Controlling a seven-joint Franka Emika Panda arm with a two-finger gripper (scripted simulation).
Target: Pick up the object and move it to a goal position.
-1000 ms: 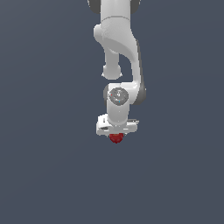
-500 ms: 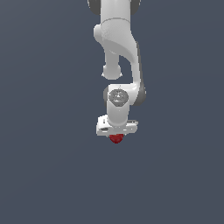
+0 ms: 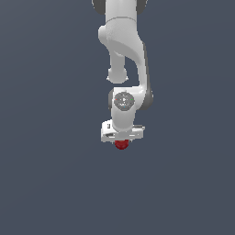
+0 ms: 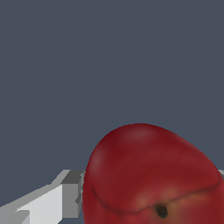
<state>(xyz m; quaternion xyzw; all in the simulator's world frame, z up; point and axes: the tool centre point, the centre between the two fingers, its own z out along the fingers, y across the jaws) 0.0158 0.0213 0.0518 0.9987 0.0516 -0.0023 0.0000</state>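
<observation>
Apple (image 3: 121, 145) sitting tucked under the white gripper (image 3: 122, 141), only its dark-red lower half peeking out below the hand in the exterior view. Filling much of the wrist view (image 4: 151, 175), glossy, stem dimple showing as a small dark spot near the frame edge. Pressing against one pale grey finger (image 4: 70, 192) on one side; the opposite finger barely entering the frame at the far edge, so contact there hard to confirm. Gripping, by all appearances, with the jaws closed onto the fruit rather than standing wide.

Hanging against a flat slate-grey background, no surface edge or shadow telling whether the fruit is resting or lifted. Arm (image 3: 124, 55) reaching down from the top of the exterior view, wrist pointing straight down.

Comparing with half a second and one second back: showing next to no change. Keeping the same pose, the same place in the view, the same red sliver showing beneath the hand.
</observation>
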